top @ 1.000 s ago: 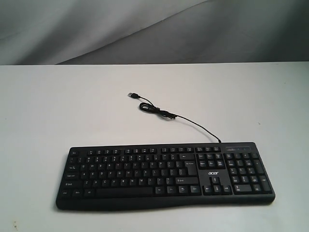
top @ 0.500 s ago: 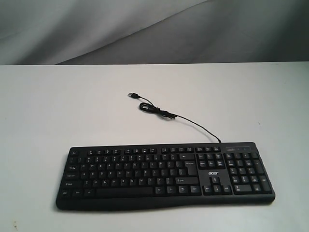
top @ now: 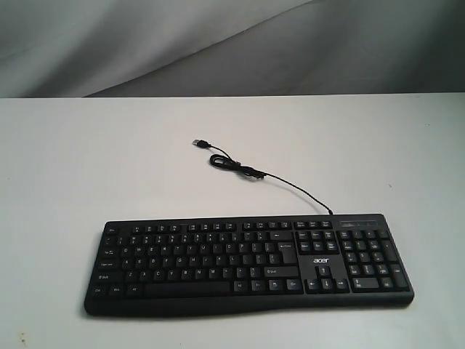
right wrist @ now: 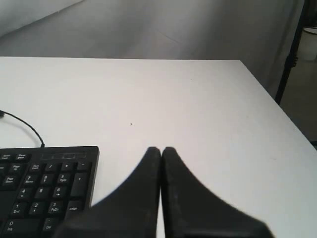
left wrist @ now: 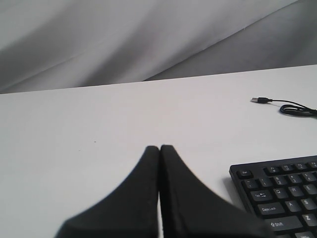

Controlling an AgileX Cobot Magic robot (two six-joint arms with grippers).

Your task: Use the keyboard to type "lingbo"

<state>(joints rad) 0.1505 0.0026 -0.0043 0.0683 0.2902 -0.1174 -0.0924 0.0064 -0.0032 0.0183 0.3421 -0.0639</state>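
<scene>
The black keyboard (top: 251, 263) with white legends and an "acer" logo lies flat near the front of the white table (top: 87, 160). Its thin cable (top: 280, 182) curls back to a USB plug (top: 200, 144). Neither arm appears in the exterior view. In the left wrist view my left gripper (left wrist: 159, 148) is shut with nothing in it, above bare table beside the keyboard's (left wrist: 280, 193) Esc corner. My right gripper (right wrist: 161, 149) is also shut and empty, above bare table beside the number-pad end of the keyboard (right wrist: 44, 186).
Grey cloth (top: 218, 43) hangs behind the table's far edge. The right wrist view shows the table's side edge (right wrist: 277, 106) and a dark stand (right wrist: 292, 49) beyond it.
</scene>
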